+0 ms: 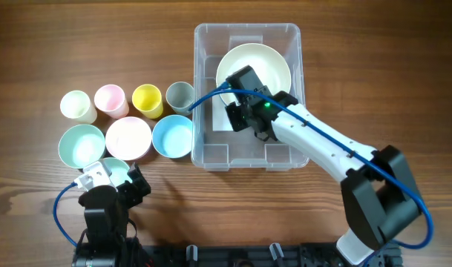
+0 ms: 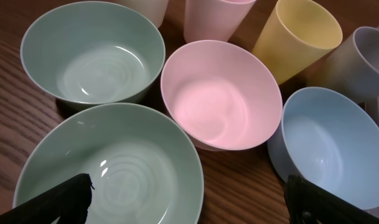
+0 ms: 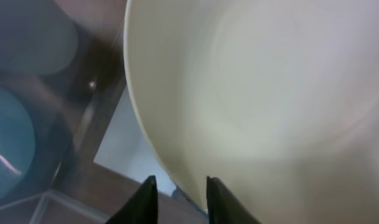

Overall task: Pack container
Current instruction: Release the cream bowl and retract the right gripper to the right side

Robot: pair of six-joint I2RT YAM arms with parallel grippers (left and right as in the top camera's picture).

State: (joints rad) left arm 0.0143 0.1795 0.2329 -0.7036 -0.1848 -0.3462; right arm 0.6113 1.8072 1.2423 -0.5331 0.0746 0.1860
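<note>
Right gripper [image 3: 181, 180]: its two black fingers sit close together astride the rim of the cream bowl [image 1: 266, 63], one inside, one outside. They are opening and have let go of the rim. The bowl is inside the container [image 1: 203, 152], toward its far end, and the container stands at the middle of the table [image 1: 359, 59].

As I read it, the step is setting this bowl down. To do it well, part the fingers fully and lift straight up so the outer finger clears the wall. Keeping it at the far end leaves room for more.

Over on the other side, the left gripper [image 2: 189, 202] hangs wide apart, holding nothing, above the green bowl [image 2: 114, 168].

The white label [image 3: 130, 146] on the container's base shows no writing I can read.
</note>
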